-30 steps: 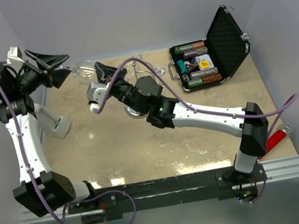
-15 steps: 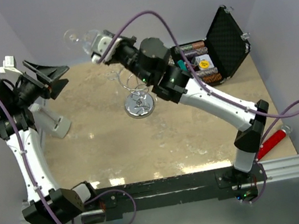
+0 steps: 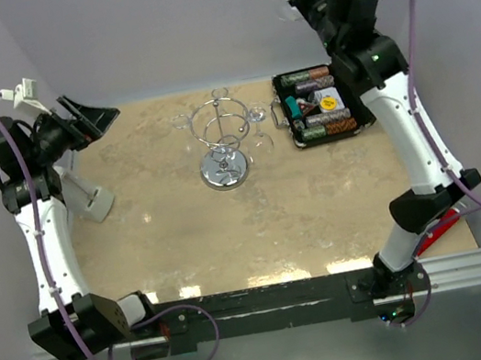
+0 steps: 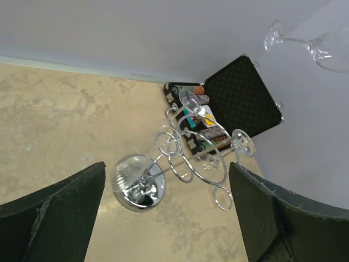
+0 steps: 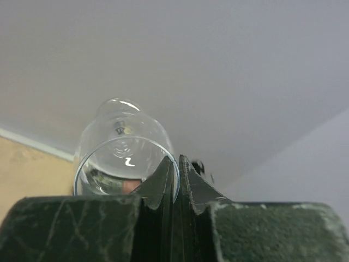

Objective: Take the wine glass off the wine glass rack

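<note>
Beige table point(image 3: 185, 236) lies nearest you, with both arm bases at its edge. Midway back stands the rack point(image 3: 225, 166), upright on its mirror base. Your left gripper point(image 3: 104, 120) hovers off to its far left, fingers spread wide and holding nothing. Behind the rack on the right sits the open case point(image 3: 322, 114). Farthest and highest is your right gripper point(image 5: 177, 164), its fingers point(image 5: 158, 180) pinching the rim of the glass point(image 5: 122, 147). The glass hangs in the air near the back wall, well apart from the rack. I judge it light, stiff, slick and brittle, with the rim its thinnest part. Squeeze gently, move slowly, and favour the stem or bowl if you regrip.
</note>
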You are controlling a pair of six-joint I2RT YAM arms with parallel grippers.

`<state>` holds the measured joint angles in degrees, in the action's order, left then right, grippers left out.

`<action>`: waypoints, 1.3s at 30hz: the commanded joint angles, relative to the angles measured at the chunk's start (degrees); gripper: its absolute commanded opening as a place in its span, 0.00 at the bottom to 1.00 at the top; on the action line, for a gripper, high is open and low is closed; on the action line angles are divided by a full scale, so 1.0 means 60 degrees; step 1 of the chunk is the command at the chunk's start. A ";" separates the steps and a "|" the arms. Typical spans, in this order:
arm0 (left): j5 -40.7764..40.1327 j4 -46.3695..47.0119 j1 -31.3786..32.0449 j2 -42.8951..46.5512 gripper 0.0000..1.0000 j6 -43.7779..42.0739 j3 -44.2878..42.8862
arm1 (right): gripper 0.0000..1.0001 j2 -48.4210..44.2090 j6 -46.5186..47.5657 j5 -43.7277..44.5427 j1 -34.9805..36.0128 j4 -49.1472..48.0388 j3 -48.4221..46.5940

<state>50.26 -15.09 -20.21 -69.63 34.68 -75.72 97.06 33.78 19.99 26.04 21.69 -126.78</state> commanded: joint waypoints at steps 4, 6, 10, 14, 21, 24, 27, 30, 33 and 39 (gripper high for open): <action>-0.0934 0.1051 0.0803 -0.0772 0.99 -0.1793 -0.0299 | 0.00 -0.1731 -0.0738 -0.0621 -0.1088 0.2739 0.1161; -0.1067 0.1021 0.1081 -0.0992 0.98 -0.2174 -0.0387 | 0.00 -0.1864 -0.0723 -0.0854 -0.1190 0.3471 0.1485; -0.0964 0.1840 0.1288 -0.1213 0.98 -0.2103 -0.0212 | 0.00 -0.1835 -0.0694 -0.1353 -0.1381 0.4936 0.1939; -0.0994 0.2178 0.1317 -0.1520 0.98 -0.1810 -0.0241 | 0.00 -0.1718 -0.0694 -0.2084 -0.1747 0.5773 0.2569; -0.1140 0.2266 0.1332 -0.1784 0.97 -0.1751 -0.0211 | 0.00 -0.1411 -0.0372 -0.2306 -0.2055 0.6082 0.3858; -0.1140 0.2296 0.1332 -0.1858 0.97 -0.1751 -0.0211 | 0.00 -0.1308 -0.0050 -0.2321 -0.2230 0.6096 0.4108; -0.1155 0.2281 0.1346 -0.1931 0.97 -0.1780 -0.0153 | 0.00 -0.1191 0.0199 -0.2408 -0.2523 0.6096 0.4284; -0.1169 0.2354 0.1361 -0.1960 0.97 -0.1751 -0.0022 | 0.00 -0.1059 0.0332 -0.2744 -0.3064 0.6096 0.4372; -0.1184 0.2354 0.1361 -0.2004 0.97 -0.1678 0.0081 | 0.00 -0.0898 0.0493 -0.3140 -0.3475 0.6096 0.4299; -0.1184 0.2369 0.1376 -0.2063 0.97 -0.1692 0.0096 | 0.00 -0.0897 0.0639 -0.3872 -0.3783 0.6038 0.4767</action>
<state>43.20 -3.86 -12.27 -81.80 24.60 -75.31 92.62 36.01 2.13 3.73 59.31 -99.59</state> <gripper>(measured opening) 0.973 0.068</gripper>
